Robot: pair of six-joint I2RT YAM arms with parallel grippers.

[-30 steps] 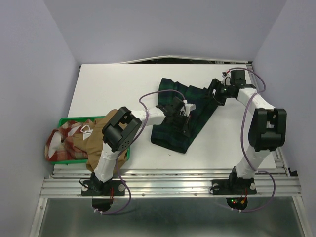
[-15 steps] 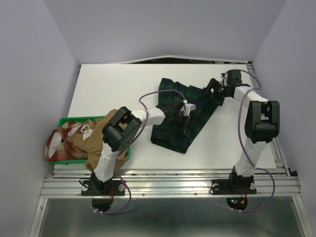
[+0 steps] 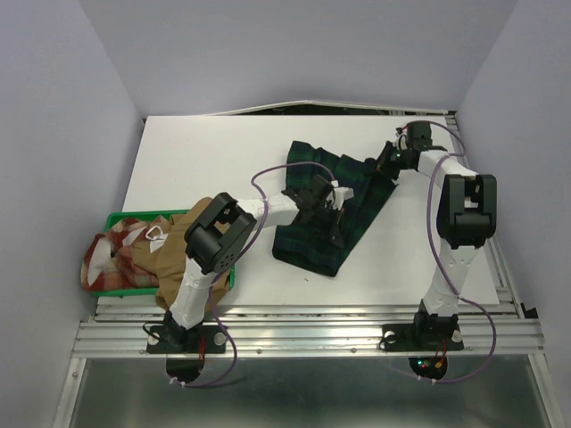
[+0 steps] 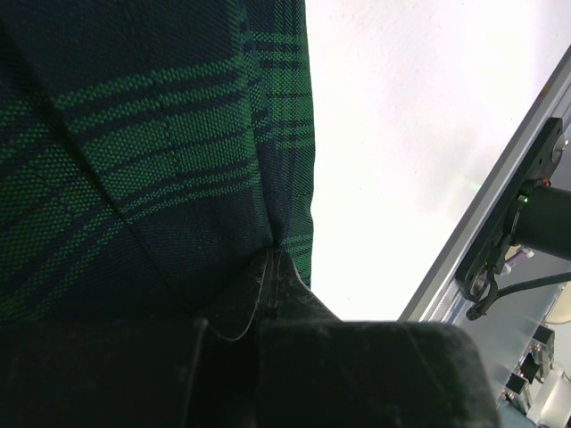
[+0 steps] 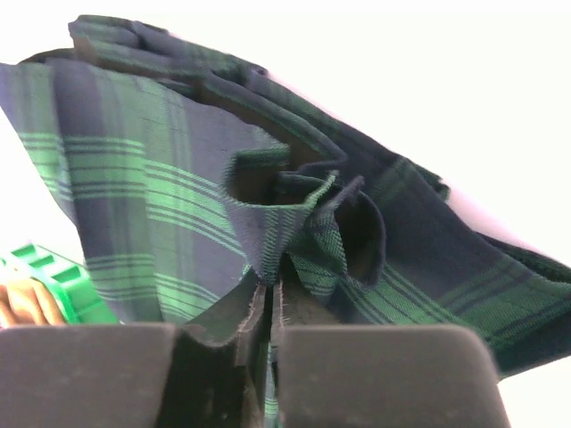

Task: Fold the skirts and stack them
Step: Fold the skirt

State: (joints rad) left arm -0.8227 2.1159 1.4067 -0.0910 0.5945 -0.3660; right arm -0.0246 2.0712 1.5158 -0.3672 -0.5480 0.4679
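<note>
Both hands are clamping down on the tartan skirt (image 3: 308,242). The right hand (image 5: 268,290) is pinching a bunched fold at the garment's upper right edge between closed fingers, and the left hand (image 4: 270,267) is gripping the cloth near its lower right edge, jaws pressed together. The tartan skirt is lying rumpled as a slanted band across the centre right of the white worktop (image 3: 205,160). At the lower left of the overhead frame, the tan skirt (image 3: 174,245) is spilling over the green tray (image 3: 125,217), apparently past its near rim. The red-and-cream checked skirt (image 3: 116,254) is sitting crumpled in the tray, touching the tan skirt.
</note>
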